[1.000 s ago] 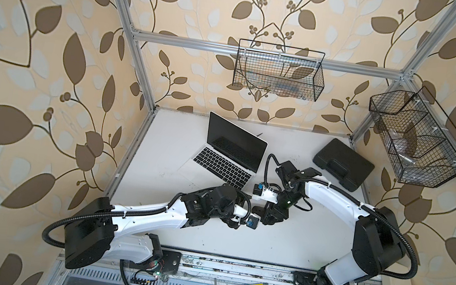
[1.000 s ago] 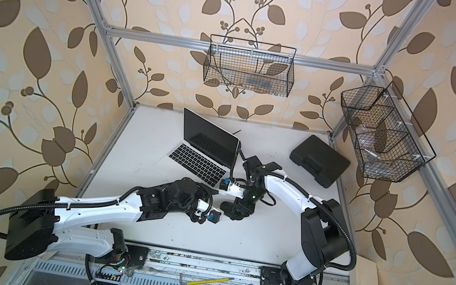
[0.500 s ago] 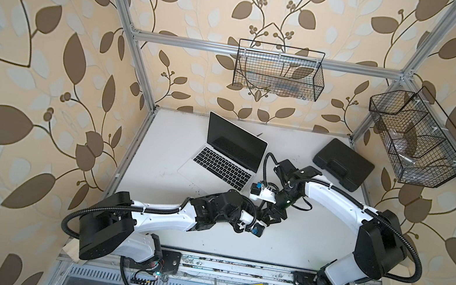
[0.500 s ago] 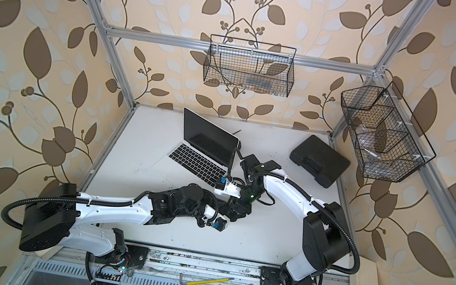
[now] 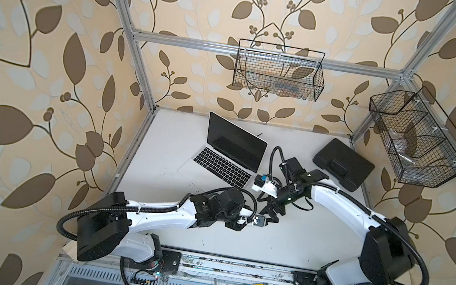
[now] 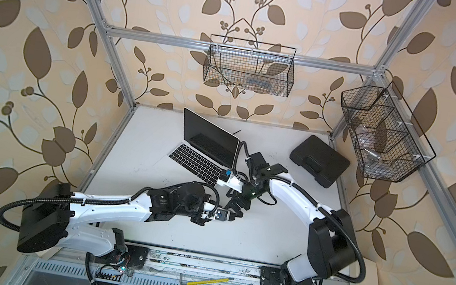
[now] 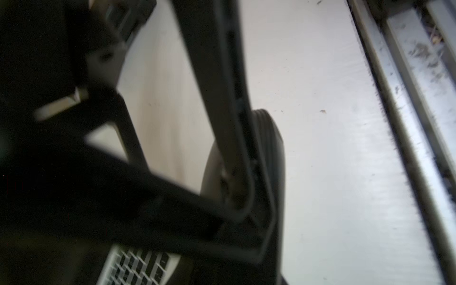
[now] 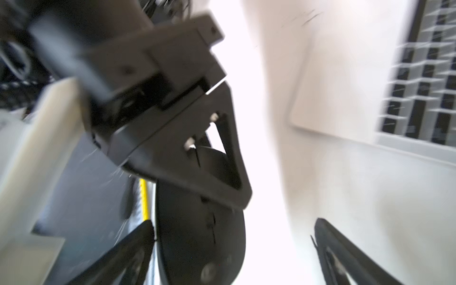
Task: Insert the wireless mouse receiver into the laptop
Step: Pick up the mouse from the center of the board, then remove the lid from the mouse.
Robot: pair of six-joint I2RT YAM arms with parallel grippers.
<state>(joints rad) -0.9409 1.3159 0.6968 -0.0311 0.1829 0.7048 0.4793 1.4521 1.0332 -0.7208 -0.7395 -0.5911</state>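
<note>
The left gripper (image 8: pixel 229 195) is clamped on the mouse (image 8: pixel 197 234), near the laptop (image 5: pixel 219 163), which sits open at the back. The right gripper (image 8: pixel 234 224) has its jaws wide apart around the mouse's end, gripping nothing. The receiver shows in no view and I judge it is stowed in the mouse, so the left should hold firm and steady while the right backs off without nudging the mouse, then pinches the nub by its plastic, leaving the plug bare.

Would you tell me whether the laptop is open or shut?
Open: in both top views the laptop has its dark screen raised behind the exposed keyboard.
</note>
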